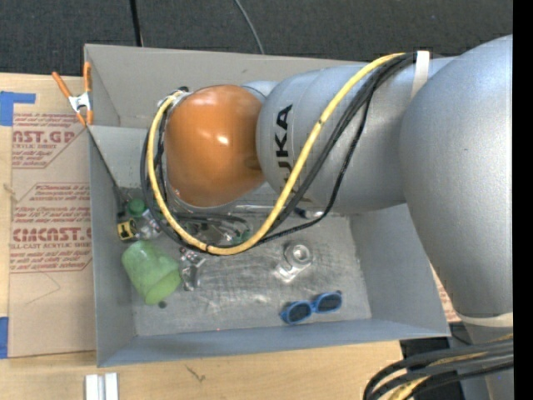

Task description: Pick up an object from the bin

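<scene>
Object nearest gripper: pale green lump (151, 273), on the bin floor at the left end, close to the sloping left wall of the bin (107, 248). Long axis runs from upper left to lower right; the broader, rounder end points lower right. Surface looks translucent, waxy and soft, with a bulging outline and no sharp edges.

Gripper (191, 272): bare metal parts hang just right of the lump's lower end. Contact or a small gap: cannot tell. Jaw state: cannot tell, since the wrist hides most of it from above. Nothing is seen held.

Above the gripper: glossy orange cover (212, 144), dome-shaped, ringed by a yellow cable (250, 236) and black cables. The grey arm (358, 140) enters from the right.

Elsewhere on the floor:
- small yellow, green and black item (129, 221), left wall, above the lump; kind unclear.
- clear, shiny piece (293, 261), mid-floor, right of the gripper.
- blue sunglasses (311, 307), near the front wall, lenses side by side, tilted up to the right.
</scene>
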